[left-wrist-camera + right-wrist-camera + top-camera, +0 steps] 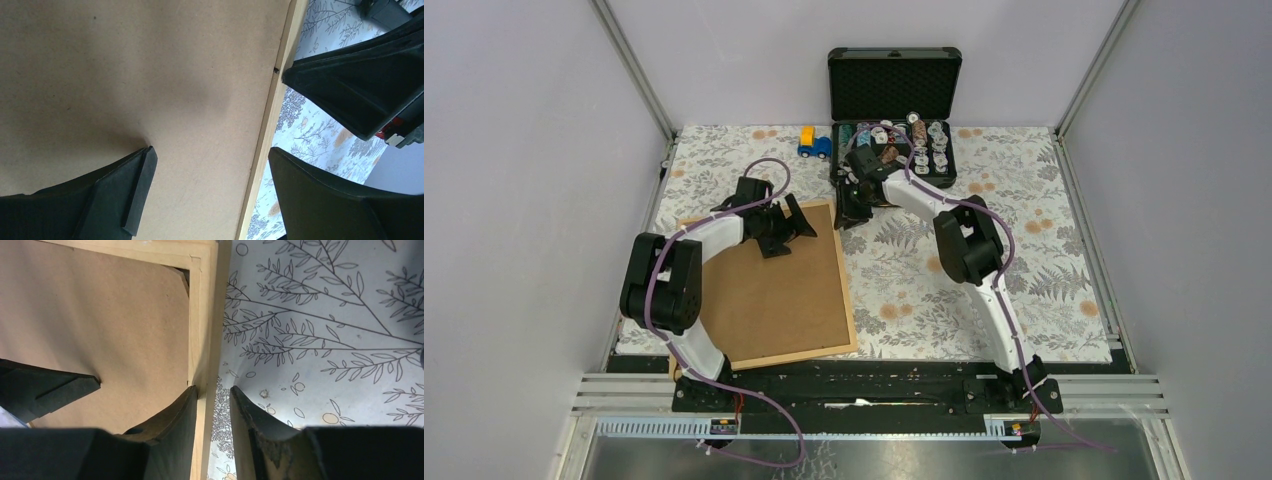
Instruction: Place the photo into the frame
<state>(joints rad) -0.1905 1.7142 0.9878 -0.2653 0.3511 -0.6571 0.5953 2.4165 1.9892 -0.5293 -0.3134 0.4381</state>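
**Fig. Frame corner, backing uppermost.** The photo is not visible in any view. Only the brown backing sheet shows inside the frame, so whether the print lies beneath it cannot be told. The frame lies flat on the left half of the patterned cloth.

The left gripper is spread wide over the board's far end, with one finger touching the board. The right gripper stands at the far right corner, its fingers narrowly parted astride the rail's outer edge. Cloth shows in the gap, so it is not pinching.

Step in hand, probably: seating the board. A dark gap shows at its clipped corner in the right wrist view. Press down close to that corner while the right fingers brace the rail against sliding.

Room: there is open cloth to the frame's right. The black case sits just behind the right gripper, and the frame's near edge lies close to the table's front.
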